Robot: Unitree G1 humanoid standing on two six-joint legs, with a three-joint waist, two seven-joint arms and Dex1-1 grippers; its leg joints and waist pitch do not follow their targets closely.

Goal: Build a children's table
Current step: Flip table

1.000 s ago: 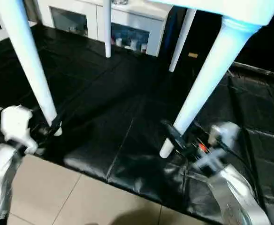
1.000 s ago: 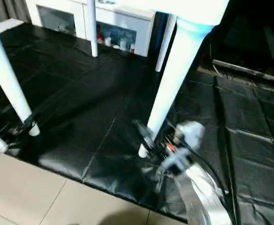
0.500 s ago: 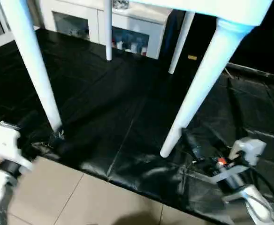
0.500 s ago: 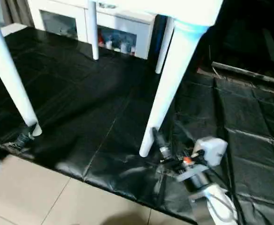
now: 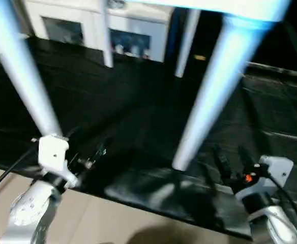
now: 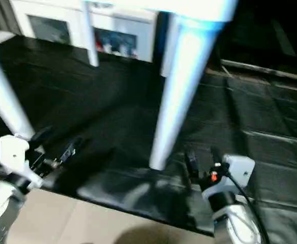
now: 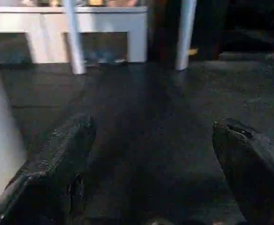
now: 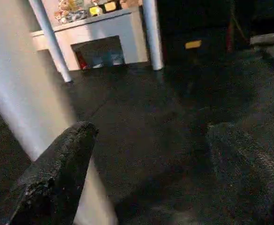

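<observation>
Black matting (image 5: pixel 138 101) covers the floor, ending at bare tile by my arms. My left hand (image 5: pixel 95 155) and right hand (image 5: pixel 230 158) both gape wide, holding nothing. Between them stands the table (image 5: pixel 225 7) on its legs (image 5: pixel 209 96), open mat beneath.

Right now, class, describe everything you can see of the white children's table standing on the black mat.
The children's table stands upright on four long, round, tapered white legs of smooth plastic. Only the edge of its white top shows. The near right leg and near left leg rest their feet on the black mat; two far legs stand before a white cabinet. The left gripper and right gripper are open beside the near legs, holding nothing.
</observation>
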